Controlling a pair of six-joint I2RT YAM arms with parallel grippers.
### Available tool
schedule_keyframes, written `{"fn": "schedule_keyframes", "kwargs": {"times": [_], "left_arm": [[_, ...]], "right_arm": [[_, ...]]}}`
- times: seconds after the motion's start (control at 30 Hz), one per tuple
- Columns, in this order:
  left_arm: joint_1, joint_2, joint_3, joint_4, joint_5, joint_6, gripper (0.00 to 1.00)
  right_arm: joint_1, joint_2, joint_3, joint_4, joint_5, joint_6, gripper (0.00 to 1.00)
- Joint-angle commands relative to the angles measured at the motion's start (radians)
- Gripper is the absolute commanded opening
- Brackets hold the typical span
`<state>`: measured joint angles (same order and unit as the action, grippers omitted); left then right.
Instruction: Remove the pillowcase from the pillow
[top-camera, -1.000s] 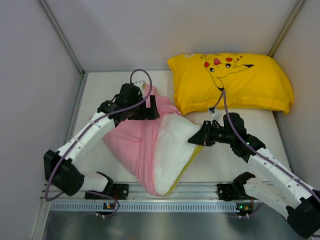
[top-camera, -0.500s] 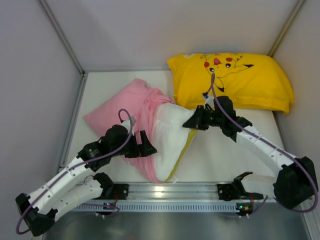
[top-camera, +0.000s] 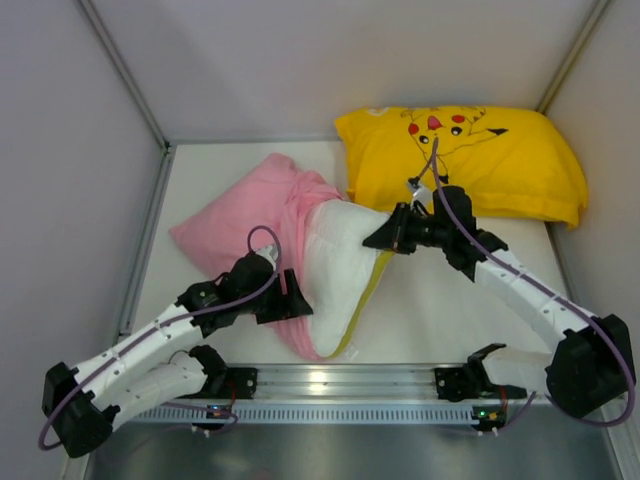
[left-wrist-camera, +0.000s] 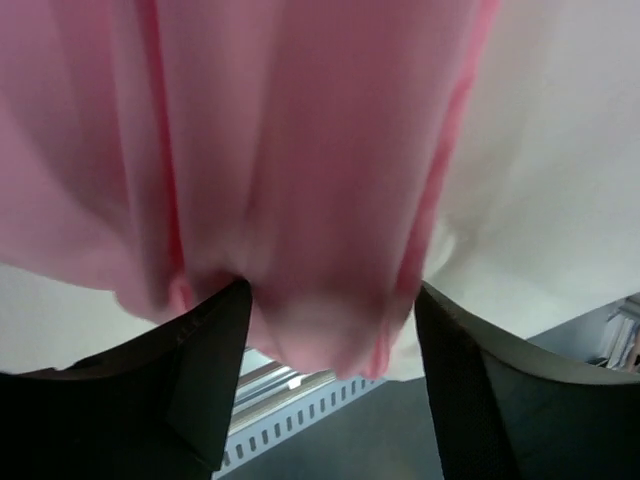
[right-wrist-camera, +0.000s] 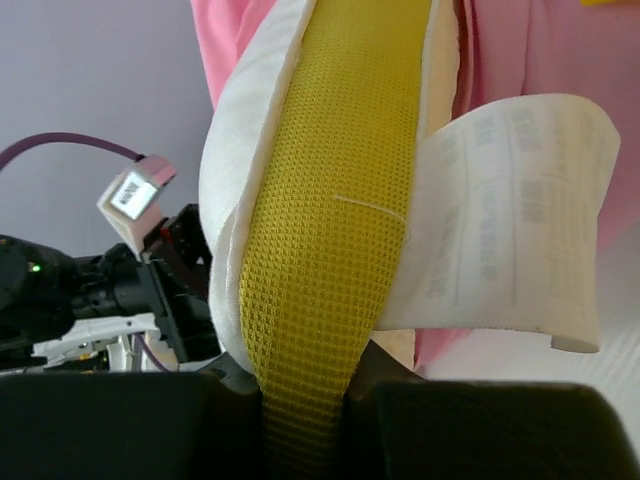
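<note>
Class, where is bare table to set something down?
Free: the far-left corner of the table behind the pillowcase; the near-right patch between pillow and right arm. Crowded: the middle, and the yellow pillow far right.

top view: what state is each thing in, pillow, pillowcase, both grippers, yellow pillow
pillow, partly bare, its left part inside the pillowcase
pillowcase, pink, bunched, covering only the pillow's left part
left gripper, open, jaws either side of a pillowcase fold
right gripper, shut on the pillow's yellow edge trim
yellow pillow, lying at the back, not gripped
</note>
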<state>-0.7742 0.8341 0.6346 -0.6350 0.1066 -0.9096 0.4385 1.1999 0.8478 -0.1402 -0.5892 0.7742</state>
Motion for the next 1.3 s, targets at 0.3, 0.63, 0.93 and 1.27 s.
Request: {"fn": "schedule_keyframes", "kwargs": {"times": [0.3,0.63,0.93,1.27], "left_arm": [[-0.014,-0.059,-0.053,0.043,-0.008,-0.005,0.0],[-0.014,-0.222,0.037,-0.146,-0.217,-0.014,0.0],[-0.014,-0.279,0.203,-0.354,-0.318,0.035,0.0],[-0.014,-0.175,0.163,-0.157,-0.106,0.126,0.99]], "right_arm": [[-0.286,-0.137,0.151,0.129,-0.102,0.1,0.0],[-0.638,-0.192,0.09,0.382,-0.287,0.4,0.0],[-0.655,-0.16,0.059,0.389,-0.295,0.372,0.0],[-0.431,-0.063,0.111,0.077,-0.169,0.016,0.69]]}}
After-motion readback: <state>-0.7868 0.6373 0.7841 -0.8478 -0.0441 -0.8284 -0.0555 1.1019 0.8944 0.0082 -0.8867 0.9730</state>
